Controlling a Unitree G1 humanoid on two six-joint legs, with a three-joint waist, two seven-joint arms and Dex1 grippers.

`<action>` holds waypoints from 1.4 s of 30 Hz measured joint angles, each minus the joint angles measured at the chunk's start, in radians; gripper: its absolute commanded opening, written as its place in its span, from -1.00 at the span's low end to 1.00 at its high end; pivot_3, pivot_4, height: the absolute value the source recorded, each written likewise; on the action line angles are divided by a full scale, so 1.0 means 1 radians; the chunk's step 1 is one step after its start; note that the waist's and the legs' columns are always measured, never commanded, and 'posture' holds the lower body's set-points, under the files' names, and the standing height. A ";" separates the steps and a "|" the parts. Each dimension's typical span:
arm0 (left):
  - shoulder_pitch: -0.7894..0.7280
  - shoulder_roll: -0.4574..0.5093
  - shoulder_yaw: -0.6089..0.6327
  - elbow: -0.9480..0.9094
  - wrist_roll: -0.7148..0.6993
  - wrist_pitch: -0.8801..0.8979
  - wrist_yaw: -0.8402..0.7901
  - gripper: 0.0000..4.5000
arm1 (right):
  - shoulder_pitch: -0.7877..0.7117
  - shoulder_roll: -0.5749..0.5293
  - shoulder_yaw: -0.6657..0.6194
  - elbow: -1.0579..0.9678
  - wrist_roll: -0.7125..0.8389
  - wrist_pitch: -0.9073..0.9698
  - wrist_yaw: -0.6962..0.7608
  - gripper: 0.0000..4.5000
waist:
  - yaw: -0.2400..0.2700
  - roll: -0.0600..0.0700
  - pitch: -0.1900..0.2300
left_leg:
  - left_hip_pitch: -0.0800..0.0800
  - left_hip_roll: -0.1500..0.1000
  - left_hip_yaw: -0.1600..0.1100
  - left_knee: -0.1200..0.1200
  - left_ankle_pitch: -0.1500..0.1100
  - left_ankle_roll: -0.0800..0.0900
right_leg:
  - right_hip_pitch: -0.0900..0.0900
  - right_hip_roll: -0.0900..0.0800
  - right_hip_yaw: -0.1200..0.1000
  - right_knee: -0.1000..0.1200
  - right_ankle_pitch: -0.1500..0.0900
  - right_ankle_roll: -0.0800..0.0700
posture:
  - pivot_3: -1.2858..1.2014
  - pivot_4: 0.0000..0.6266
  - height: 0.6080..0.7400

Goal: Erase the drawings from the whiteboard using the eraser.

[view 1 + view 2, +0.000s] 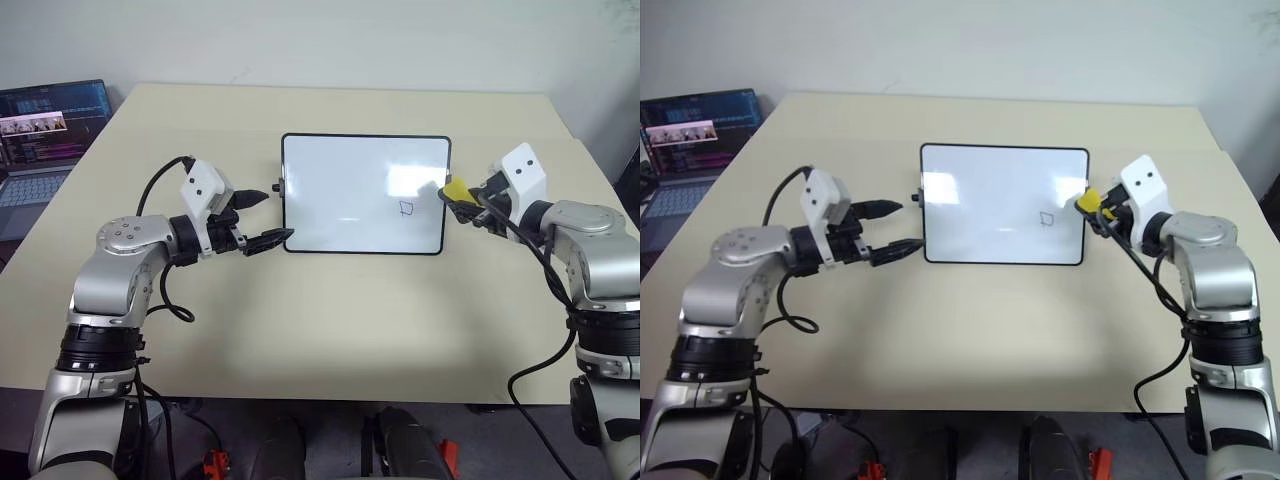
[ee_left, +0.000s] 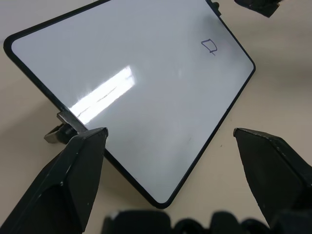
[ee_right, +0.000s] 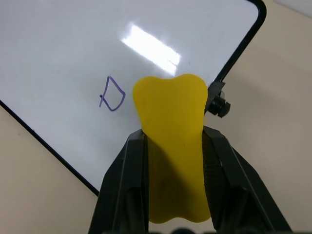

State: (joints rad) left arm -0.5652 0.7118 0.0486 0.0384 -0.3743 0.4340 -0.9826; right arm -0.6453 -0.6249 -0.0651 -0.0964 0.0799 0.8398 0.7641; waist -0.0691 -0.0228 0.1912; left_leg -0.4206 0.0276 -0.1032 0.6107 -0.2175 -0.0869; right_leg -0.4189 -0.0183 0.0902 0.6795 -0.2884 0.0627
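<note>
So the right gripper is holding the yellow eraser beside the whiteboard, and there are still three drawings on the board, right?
Not quite. The right gripper does hold the eraser beside the whiteboard, but only one drawing is left, a small square shape, as the right wrist view shows.

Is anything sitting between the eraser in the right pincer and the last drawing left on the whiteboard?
Nothing visible. The right pincer holds the yellow eraser at the whiteboard's right edge, and only bare white surface lies between it and the small blue square drawing. The left pincer is at the opposite edge.
</note>
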 measured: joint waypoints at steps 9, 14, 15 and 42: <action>0.001 0.000 -0.001 0.000 0.000 0.000 -0.010 1.00 | 0.032 -0.045 0.046 0.000 0.021 0.006 -0.002 -0.51 | -0.001 0.000 0.000 | 0.000 0.000 0.001 0.000 0.000 0.000 | 0.000 0.000 0.001 0.000 0.000 0.000 | 0.03 -0.52 1.00; 0.001 0.000 -0.001 0.000 0.000 0.000 -0.009 1.00 | 0.015 -0.044 0.054 0.000 0.026 0.005 -0.007 -0.51 | 0.000 0.000 0.000 | 0.000 0.000 0.001 0.001 0.000 0.000 | 0.000 0.000 0.001 0.000 0.000 0.000 | 0.03 -0.52 1.00; 0.001 0.000 -0.001 0.000 0.000 0.000 -0.009 1.00 | 0.009 -0.044 0.055 0.000 0.029 0.005 -0.007 -0.51 | 0.000 0.000 0.000 | 0.000 0.000 0.001 0.001 0.000 0.000 | 0.000 0.000 0.001 0.001 0.000 0.000 | 0.03 -0.52 1.00; 0.001 -0.001 -0.001 -0.001 0.000 0.000 -0.009 1.00 | -0.008 -0.040 0.086 0.006 0.061 0.002 -0.047 -0.51 | -0.001 0.000 0.000 | 0.004 0.000 -0.001 0.004 0.000 0.000 | 0.006 0.000 0.000 0.001 0.000 0.000 | 0.03 -0.52 1.00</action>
State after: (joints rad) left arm -0.5643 0.7110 0.0478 0.0379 -0.3738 0.4340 -0.9917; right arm -0.6529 -0.6653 0.0212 -0.0904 0.1410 0.8413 0.7174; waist -0.0697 -0.0228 0.1912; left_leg -0.4162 0.0276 -0.1038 0.6143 -0.2175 -0.0869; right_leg -0.4129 -0.0184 0.0898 0.6810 -0.2883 0.0627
